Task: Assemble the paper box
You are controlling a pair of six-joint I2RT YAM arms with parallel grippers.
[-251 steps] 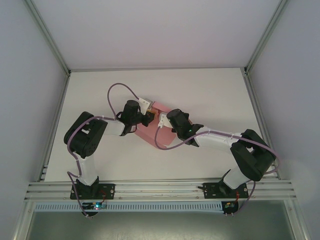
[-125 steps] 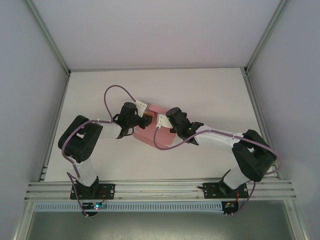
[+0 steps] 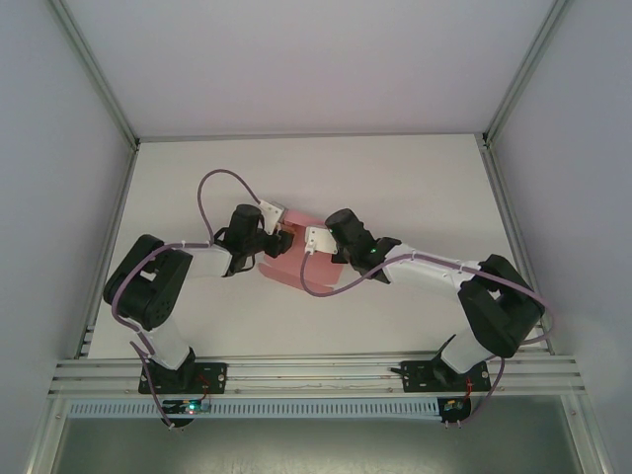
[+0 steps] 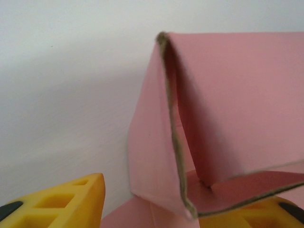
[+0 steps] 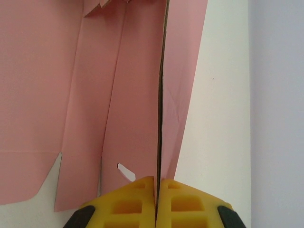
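The big white flat desk [image 3: 415,188] takes up most of the top view. Two black and white robot arms reach in over it from the near edge, the left arm [image 3: 148,286] and the right arm [image 3: 494,306]. Each has a thin purple cable looping beside it. Their tips come close together near the middle of the desk.

Between the tips lies the light-pink paper box [image 3: 284,269]. It is a thin cut sheet of card with flaps, not a closed box yet. Part of it lies flat on the desk [image 5: 42,85]. One flap is folded up and stands like a little tent [image 4: 228,104].

The yellow plastic left fingers [image 4: 66,202] are apart. The folded flap stands between them. One finger is clear of the card, and the other sits low under the card's edge.

The yellow right fingers [image 5: 135,202] are pressed tight together. They pinch a thin upright edge of the paper box. A little slot [image 5: 126,172] is cut in the card just beside them.
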